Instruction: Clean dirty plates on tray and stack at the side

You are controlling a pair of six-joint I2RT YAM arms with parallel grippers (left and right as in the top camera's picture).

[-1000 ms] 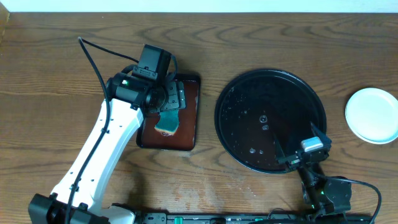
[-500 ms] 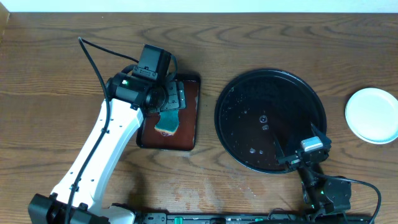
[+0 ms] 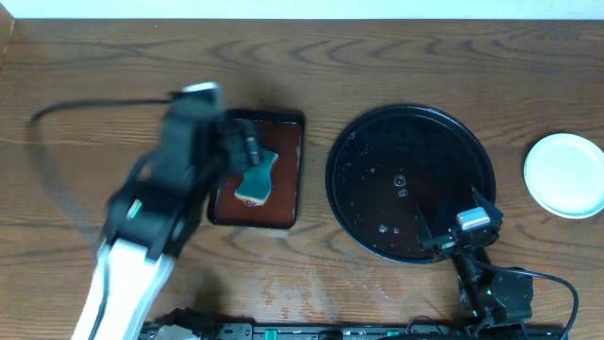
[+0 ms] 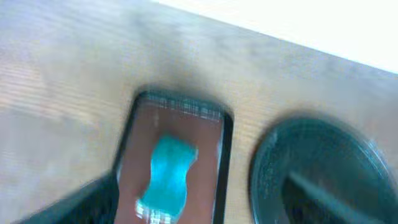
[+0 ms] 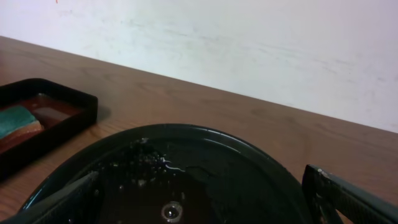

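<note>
Low at the frame's right, my right tool (image 5: 200,177) hangs spread apart over the black tray's (image 3: 359,142) near rim. At left, my blurred left tool (image 4: 199,186) is also spread, above the teal sponge (image 3: 257,178) in the red tray (image 3: 288,189). A white plate (image 3: 564,175) sits on the counter (image 3: 396,57), far right.

Overhead looks straight down; both wrists oblique, sharing tray (image 3: 439,156).

You see brown wood table (image 3: 396,57): big black tray (image 3: 415,142) middle, small red tray (image 3: 288,189) left, white plate (image 3: 564,175) far right.
</note>
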